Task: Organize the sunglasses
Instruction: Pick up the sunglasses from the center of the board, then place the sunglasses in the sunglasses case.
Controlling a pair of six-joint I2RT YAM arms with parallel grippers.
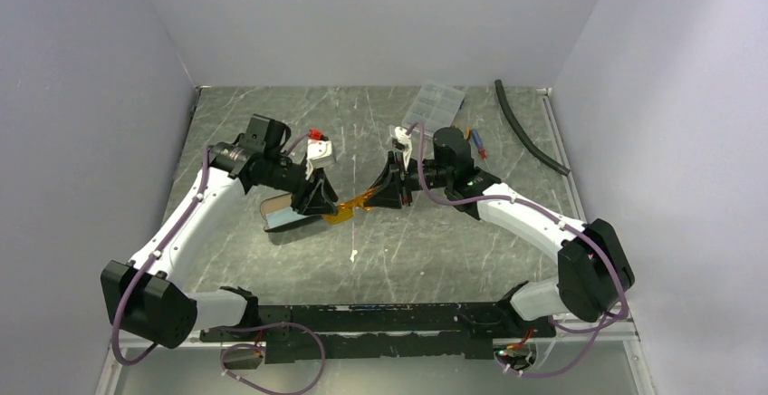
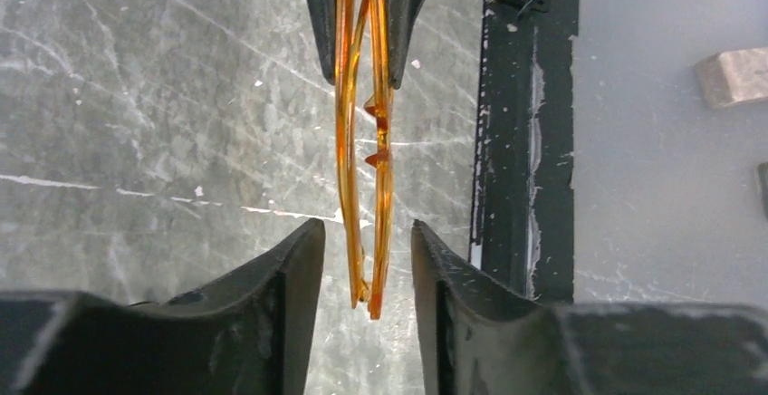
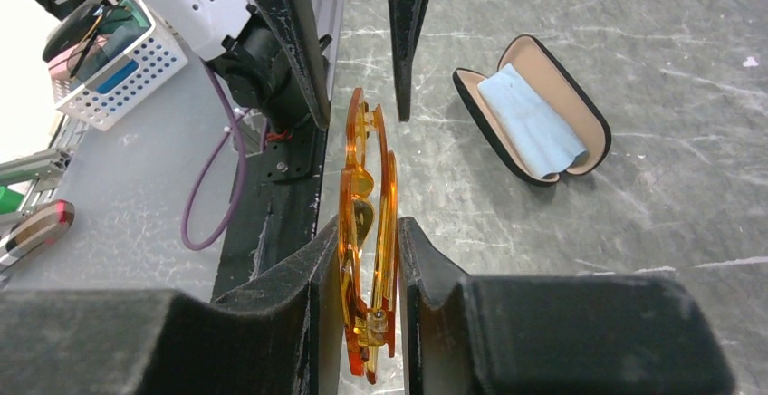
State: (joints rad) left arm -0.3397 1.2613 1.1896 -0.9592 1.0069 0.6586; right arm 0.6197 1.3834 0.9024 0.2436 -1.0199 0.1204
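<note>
1. Your right gripper (image 3: 369,227) is pinching the sunglasses (image 3: 353,205). Both fingers press flat on the folded frame at the hinge end.
2. Your left gripper (image 2: 365,232) is spread. Its fingers straddle the other end of the sunglasses, with a gap on each side and no contact visible in either wrist view.
3. The sunglasses are folded, with the orange arms lying against the lens. They span the space between the two grippers over the middle of the table (image 1: 435,250). You cannot tell from these views whether they touch the surface.
4. The glasses case (image 3: 523,52) lies open on the table just beside the left gripper, tan lining facing up. A folded light-blue cloth (image 3: 532,121) fills most of one half, and nothing else shows inside. The sunglasses are outside the case, near it but apart.
5. A clear compartment box (image 1: 441,102) sits at the far edge of the table, well apart from the grippers. Its contents are too small to tell.
6. A white mesh basket (image 3: 109,78) sits off the table on the grey surface behind the rail. It holds a pair of dark sunglasses (image 3: 95,28).
7. A black hose (image 1: 530,137) lies at the far right of the table, outside any container.
</note>
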